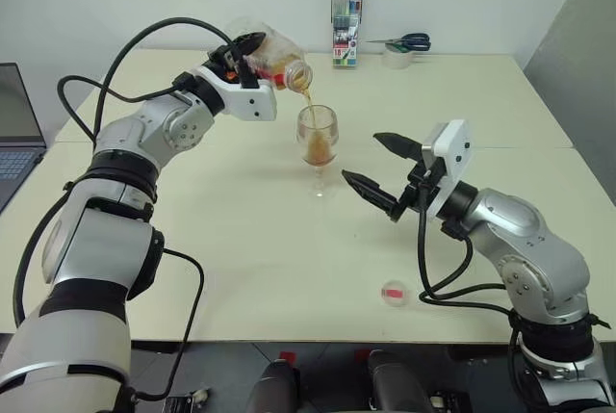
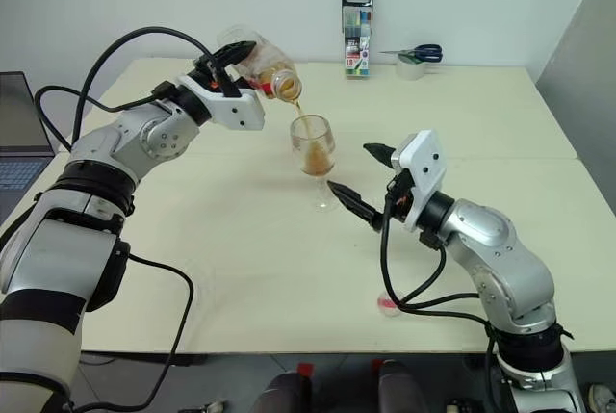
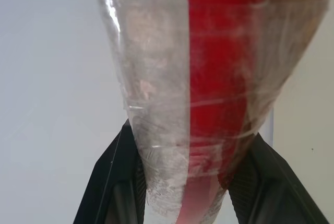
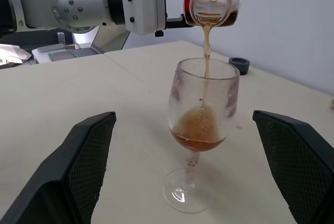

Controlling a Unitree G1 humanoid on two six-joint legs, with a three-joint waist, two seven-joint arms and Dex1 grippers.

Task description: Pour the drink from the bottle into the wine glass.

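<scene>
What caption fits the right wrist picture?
Clear plastic bottle pours amber drink into clear stemmed wine glass.

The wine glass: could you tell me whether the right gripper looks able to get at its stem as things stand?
Probably yes. The right gripper is open beside the wine glass, with bare table between them; the bottle pours from above, well clear of the stem.

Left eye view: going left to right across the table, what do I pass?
Laptop → left gripper holding the tilted bottle → wine glass → marker pack → right gripper, open → scissors on a tape roll.
</scene>
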